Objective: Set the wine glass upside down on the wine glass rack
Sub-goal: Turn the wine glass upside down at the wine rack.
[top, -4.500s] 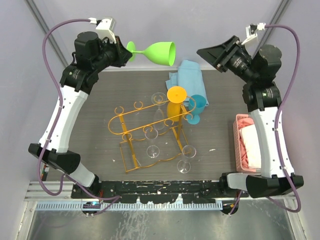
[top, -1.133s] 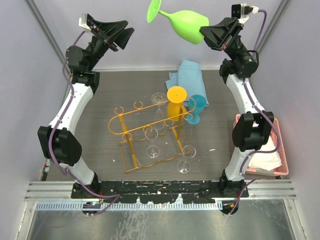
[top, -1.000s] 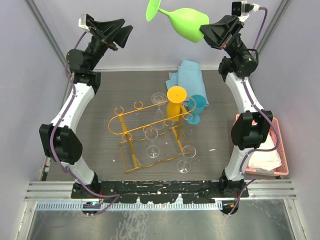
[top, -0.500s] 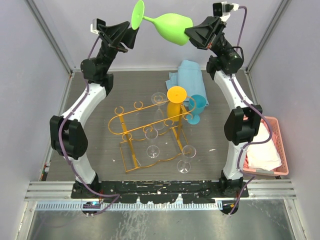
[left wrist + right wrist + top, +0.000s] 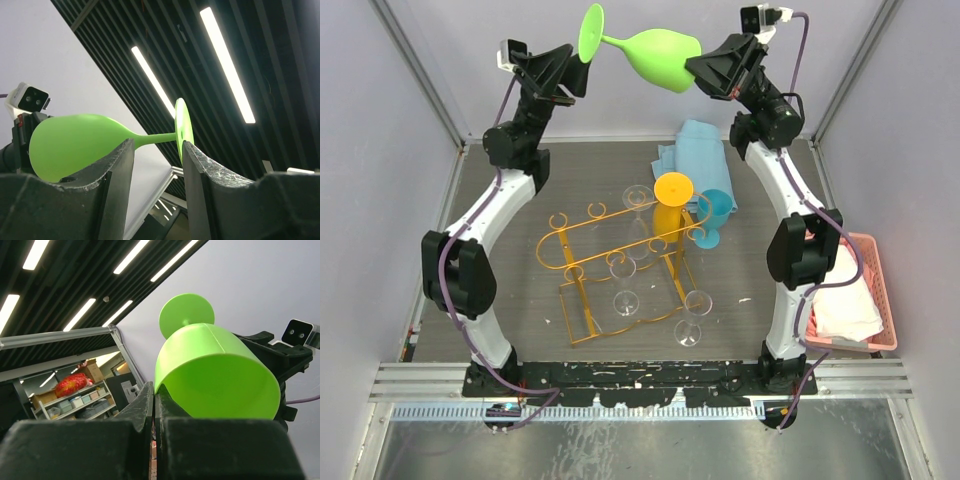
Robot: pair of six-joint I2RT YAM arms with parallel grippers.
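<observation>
Both arms raised high over the table.

- Green wine glass (image 5: 655, 55) is aloft and lies almost level. Its foot (image 5: 591, 32) points to the left arm and its bowl mouth to the right arm.
- Right gripper (image 5: 693, 72): jaws pinched on the bowl's rim, one finger inside and one outside. The right wrist view shows the bowl wall (image 5: 215, 370) clamped between them. This arm alone carries the glass.
- Left gripper (image 5: 578, 74): jaws apart, gripping nothing. Through its gap (image 5: 156, 146) we see the stem (image 5: 155, 137) running from finger to finger, with the foot edge-on by the right-hand finger. The glass looks to sit beyond the tips; we cannot tell how far.
- Wine glass rack (image 5: 582, 236) stands well below, mid-table, with clear glasses (image 5: 624, 301) standing around it.

We judge the left arm nearer the stem. The stem lies along its closing line rather than across it, so a wrist roll seems needed before a pinch.
</observation>
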